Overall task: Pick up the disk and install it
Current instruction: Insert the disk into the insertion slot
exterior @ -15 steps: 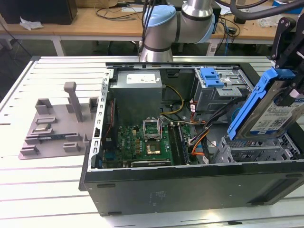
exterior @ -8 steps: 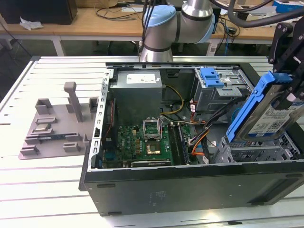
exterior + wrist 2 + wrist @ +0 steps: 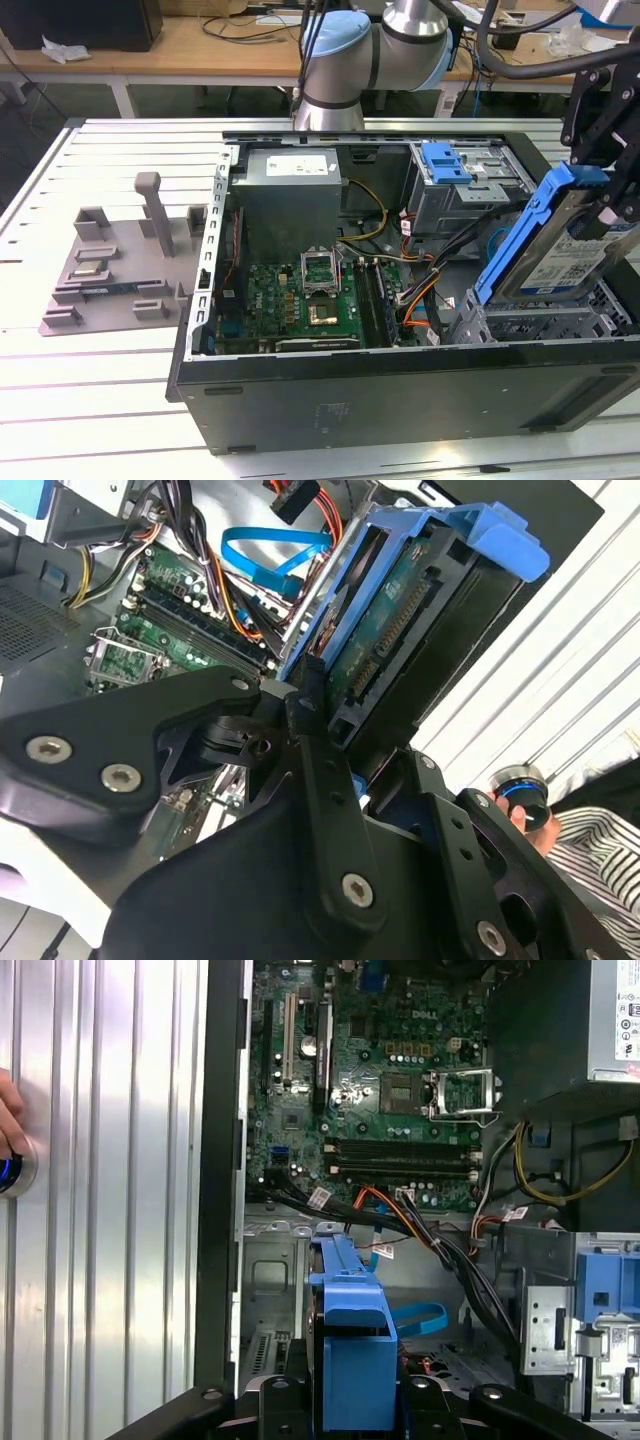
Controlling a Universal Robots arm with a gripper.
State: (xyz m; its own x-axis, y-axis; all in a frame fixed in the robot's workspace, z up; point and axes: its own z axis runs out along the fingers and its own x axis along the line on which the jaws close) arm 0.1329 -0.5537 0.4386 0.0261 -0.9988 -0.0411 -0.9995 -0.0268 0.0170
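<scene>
We look over a pale slatted counter [image 3: 100,390], with a wooden workbench and cables behind it. On the counter lies an open black computer case [image 3: 400,400], its side panel off, and inside it we see the green motherboard [image 3: 300,300], a grey power supply [image 3: 290,200], and a grey metal drive cage [image 3: 470,195] topped by a blue plastic latch [image 3: 445,160]. The arm [image 3: 370,55] rises behind the case, and its black gripper [image 3: 605,130] hangs over the end of the case at the exterior view's right. The jaws are closed on the disk [image 3: 560,250], which we see tilted steeply, its blue carrier frame uppermost and its lower edge down among the metal bay walls in that corner. In the second wrist view the disk [image 3: 400,630] shows its green circuit side between the black fingers [image 3: 305,695]. A grey plastic stand [image 3: 120,270] with upright posts sits on the counter right beside the case, toward the exterior view's left. Bundled orange and black cables [image 3: 420,290] cross between board and cage. A person's hand [image 3: 8,1110] rests on a round knob in the first wrist view.
</scene>
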